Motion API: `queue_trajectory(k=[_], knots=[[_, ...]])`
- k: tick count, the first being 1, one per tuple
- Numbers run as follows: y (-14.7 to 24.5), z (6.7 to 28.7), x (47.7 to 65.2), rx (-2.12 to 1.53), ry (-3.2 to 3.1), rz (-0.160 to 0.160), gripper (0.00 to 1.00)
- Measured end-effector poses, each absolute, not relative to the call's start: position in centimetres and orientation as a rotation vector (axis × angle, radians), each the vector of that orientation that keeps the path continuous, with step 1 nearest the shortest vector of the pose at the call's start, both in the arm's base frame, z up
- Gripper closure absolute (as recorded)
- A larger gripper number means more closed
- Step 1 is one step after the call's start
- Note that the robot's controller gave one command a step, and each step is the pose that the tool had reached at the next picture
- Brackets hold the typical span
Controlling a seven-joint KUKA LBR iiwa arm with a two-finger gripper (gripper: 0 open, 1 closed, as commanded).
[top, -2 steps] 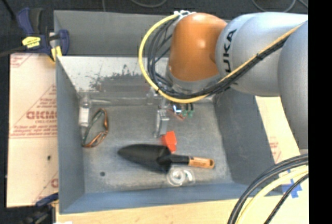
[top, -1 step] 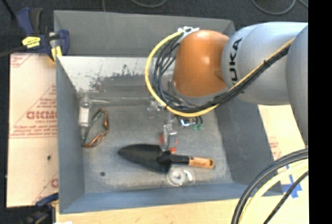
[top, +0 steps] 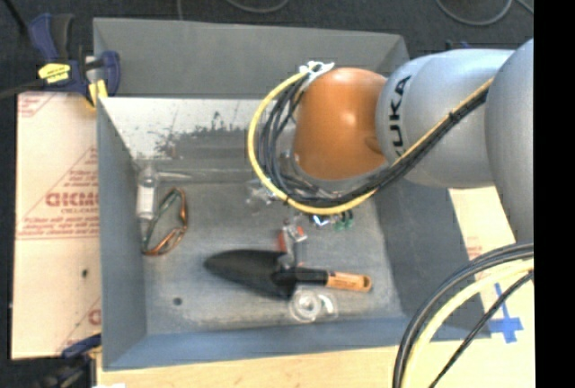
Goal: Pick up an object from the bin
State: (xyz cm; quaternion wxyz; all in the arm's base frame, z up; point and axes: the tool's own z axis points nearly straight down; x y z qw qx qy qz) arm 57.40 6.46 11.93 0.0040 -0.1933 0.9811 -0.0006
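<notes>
My gripper point(top: 289, 236) reaches down from under the arm's orange cover, in the middle of the bin. It is just above the point where the blade of a black hand trowel point(top: 244, 271) joins the trowel's black handle, which ends in an orange tip. The trowel lies flat along the front of the bin floor, blade to the left. A small clear plastic ring point(top: 308, 305) lies in front of the handle, by the front wall. A small green thing point(top: 342, 220) shows just right of the gripper, half hidden by the arm.
A pair of safety glasses with brown-tinted lenses point(top: 165, 222) lies at the left wall, with a white cylinder point(top: 145, 198) beside it. The arm and its cable loops hide the bin's right and back part.
</notes>
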Motion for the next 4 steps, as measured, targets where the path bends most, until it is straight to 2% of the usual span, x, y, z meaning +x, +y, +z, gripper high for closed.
queue_trajectory(k=[1,2,3,4], knots=[[6.9,10.0,57.1,-0.422,3.11,0.001,0.0],[8.3,7.0,52.9,-0.228,3.123,0.001,1.0],[8.3,7.0,52.9,-0.227,3.123,0.001,1.0],[8.2,7.0,56.2,-0.272,3.121,0.0,1.0]])
